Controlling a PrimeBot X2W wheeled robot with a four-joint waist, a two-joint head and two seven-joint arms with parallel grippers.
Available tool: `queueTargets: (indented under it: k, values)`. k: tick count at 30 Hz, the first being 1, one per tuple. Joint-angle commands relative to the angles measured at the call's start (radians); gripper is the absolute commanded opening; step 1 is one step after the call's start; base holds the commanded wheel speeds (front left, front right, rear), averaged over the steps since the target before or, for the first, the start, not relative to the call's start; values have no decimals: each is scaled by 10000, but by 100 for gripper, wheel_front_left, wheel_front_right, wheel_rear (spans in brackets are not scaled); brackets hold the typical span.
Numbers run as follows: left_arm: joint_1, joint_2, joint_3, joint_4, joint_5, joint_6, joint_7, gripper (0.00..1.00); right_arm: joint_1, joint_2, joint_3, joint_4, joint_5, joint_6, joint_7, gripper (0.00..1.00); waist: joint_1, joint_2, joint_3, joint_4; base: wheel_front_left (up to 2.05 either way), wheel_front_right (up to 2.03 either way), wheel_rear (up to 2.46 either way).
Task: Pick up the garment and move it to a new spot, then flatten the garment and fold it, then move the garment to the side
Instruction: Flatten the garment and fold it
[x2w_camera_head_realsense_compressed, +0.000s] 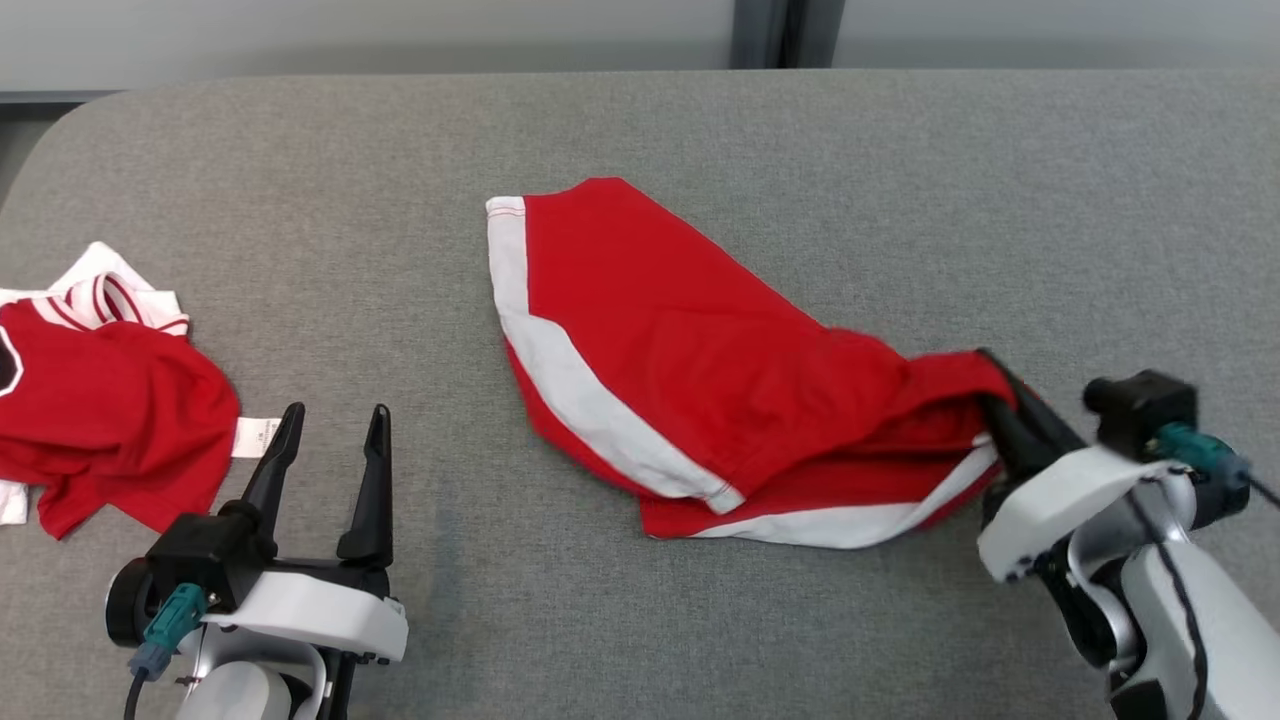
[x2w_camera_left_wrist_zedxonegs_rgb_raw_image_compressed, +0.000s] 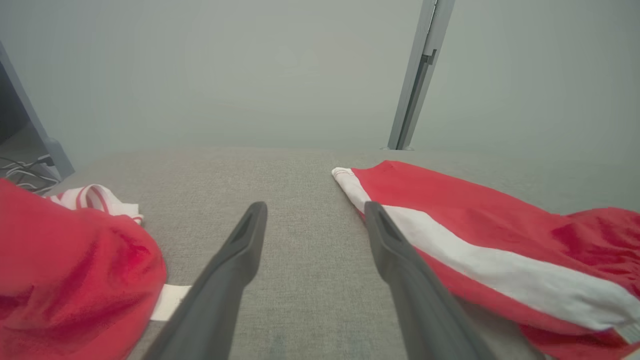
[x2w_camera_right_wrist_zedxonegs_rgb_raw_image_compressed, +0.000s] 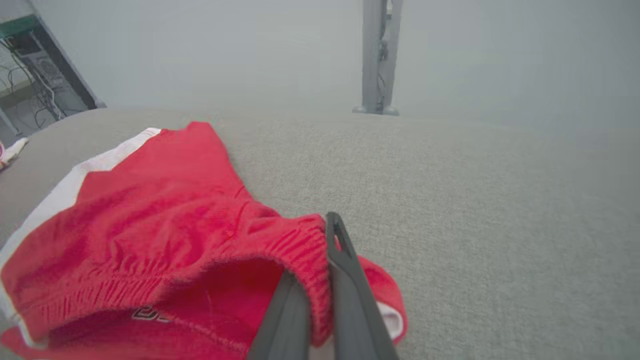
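Nearest me, my left pincer (x2w_camera_head_realsense_compressed: 336, 425) stands open over the grey worktop (x2w_camera_head_realsense_compressed: 800, 150), with a crumpled red shirt (x2w_camera_head_realsense_compressed: 110, 410) just to its left. My right pincer (x2w_camera_head_realsense_compressed: 998, 395) is clamped on the elastic waistband (x2w_camera_right_wrist_zedxonegs_rgb_raw_image_compressed: 300, 250) of the red shorts (x2w_camera_head_realsense_compressed: 680, 350). They stretch from it away to my left, white-striped leg hem farthest.
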Motion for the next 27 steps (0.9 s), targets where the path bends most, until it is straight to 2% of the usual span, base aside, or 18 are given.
queueTargets:
  k: [1, 9, 13, 19, 20, 21, 27]
  values:
    - [-232, 29, 35, 41, 81, -43, -45, 100, -191, 190, -311, 189, 478, -3, -133, 0, 0, 0, 86, -69, 0, 0, 0]
    - [-563, -11, -63, 168, 189, -217, -58, 100, -1416, 1047, -1851, 2049, 2747, -3, -430, 0, 0, 0, 411, -161, 0, 0, 0]
    - [-746, -81, -151, 266, 236, -308, -60, 100, -2004, 1156, -2661, 3312, 3768, -1, -559, 0, 0, 0, 528, -64, 0, 0, 0]
    - [-894, -190, -213, 434, 264, -463, -59, 100, -2279, 1153, -2727, 4359, 4530, -1, -728, 1, 0, 0, 598, 82, 0, 0, 0]
    - [-896, -205, -201, 447, 269, -465, -60, 100, -2243, 1144, -2723, 4447, 4648, -1, -837, 70, 0, 0, 592, 81, 0, 0, 0]
    - [-886, -215, -191, 463, 269, -472, -61, 100, -2192, 1175, -2711, 4487, 4768, -1, -942, 100, 0, 0, 580, 77, 0, 0, 0]
    - [-716, -221, -88, 482, 367, -461, -64, 100, -1597, 1104, -2633, 3943, 5514, -1, -1867, 100, 0, 0, 402, -57, 0, 0, 0]
